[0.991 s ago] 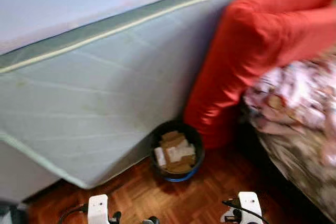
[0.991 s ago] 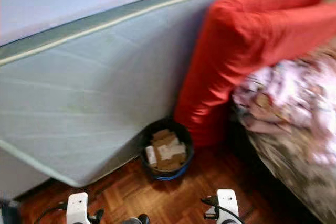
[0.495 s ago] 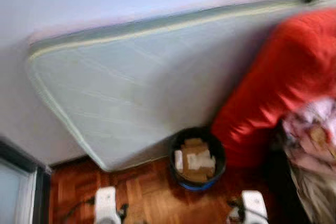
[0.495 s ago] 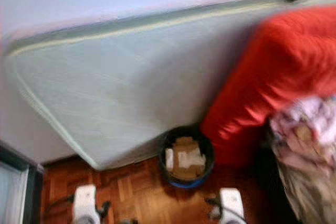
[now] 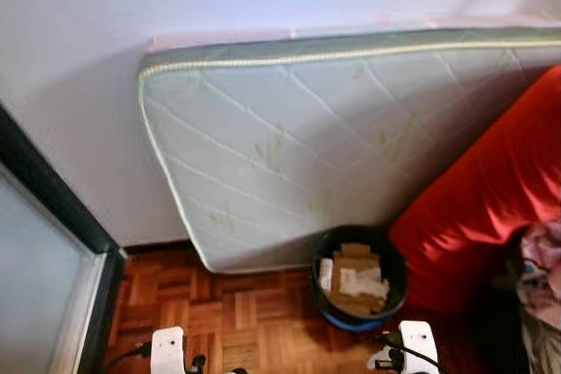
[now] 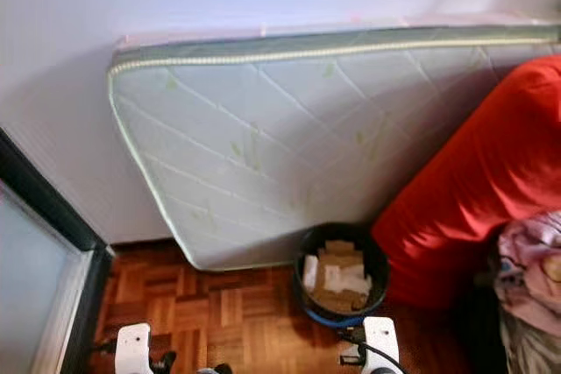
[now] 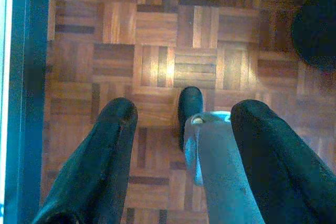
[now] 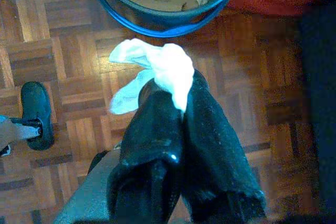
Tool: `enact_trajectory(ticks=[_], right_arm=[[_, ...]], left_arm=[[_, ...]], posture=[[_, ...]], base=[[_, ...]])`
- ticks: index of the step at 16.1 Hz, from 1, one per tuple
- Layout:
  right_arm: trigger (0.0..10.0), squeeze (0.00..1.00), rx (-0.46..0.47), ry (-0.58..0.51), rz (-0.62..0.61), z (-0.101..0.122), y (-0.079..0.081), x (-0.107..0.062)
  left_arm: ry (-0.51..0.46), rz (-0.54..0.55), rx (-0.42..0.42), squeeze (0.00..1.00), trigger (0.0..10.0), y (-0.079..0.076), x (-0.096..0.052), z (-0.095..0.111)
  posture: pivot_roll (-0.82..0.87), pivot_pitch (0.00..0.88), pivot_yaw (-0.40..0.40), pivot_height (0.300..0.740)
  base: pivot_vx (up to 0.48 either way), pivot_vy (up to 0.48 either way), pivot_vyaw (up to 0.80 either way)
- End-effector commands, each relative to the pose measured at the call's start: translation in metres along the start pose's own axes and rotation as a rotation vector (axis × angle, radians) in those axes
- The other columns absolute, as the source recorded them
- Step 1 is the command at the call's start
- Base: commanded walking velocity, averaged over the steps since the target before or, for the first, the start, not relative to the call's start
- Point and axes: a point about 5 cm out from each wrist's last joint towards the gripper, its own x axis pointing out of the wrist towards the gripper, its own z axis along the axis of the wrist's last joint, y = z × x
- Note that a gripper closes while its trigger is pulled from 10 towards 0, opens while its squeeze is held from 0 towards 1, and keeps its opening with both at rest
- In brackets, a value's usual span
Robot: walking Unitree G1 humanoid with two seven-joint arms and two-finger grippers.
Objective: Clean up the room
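Parquet floor [image 5: 245, 313], with a mattress [image 5: 316, 146] leaning on the wall and a dark bin [image 5: 358, 279] of cardboard scraps beside a red cushion [image 5: 491, 216]. I'm carrying rubbish to that bin: my right hand [image 8: 173, 95] is pinched shut on a white tissue [image 8: 157, 69], just short of the rim. Next I must reach over it and release. My left hand [image 7: 181, 114] hangs open, empty.

The floor [image 5: 245, 313] is glossy wood parquet. The mattress [image 5: 333, 146] wears quilted, matt cloth. The bin [image 6: 340, 276] looks like smooth dark plastic, holding cardboard scraps [image 6: 337, 282]. The right gripper [image 8: 176, 103] pinches soft white crumpled tissue [image 8: 157, 72] between glossy black fingers.
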Motion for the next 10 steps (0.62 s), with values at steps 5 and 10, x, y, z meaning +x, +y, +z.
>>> enact_trajectory(ticks=[5, 10], right_arm=[[10.0, 0.00, 0.020, 0.007, -0.013, -0.0034, -0.0023, -0.0010], [10.0, 0.00, 0.024, 0.003, -0.022, -0.0028, -0.0028, -0.0009]], left_arm=[[-0.003, -0.004, -0.003, 0.00, 10.0, -0.0006, -0.0003, -0.0005], [-0.002, -0.010, 0.007, 0.00, 10.0, -0.0013, -0.0002, -0.0003]], posture=[[0.01, 0.138, -0.030, 0.740], [0.01, 0.138, -0.030, 0.740]], base=[[0.052, 0.000, 0.00], [0.281, 0.000, 0.00]])
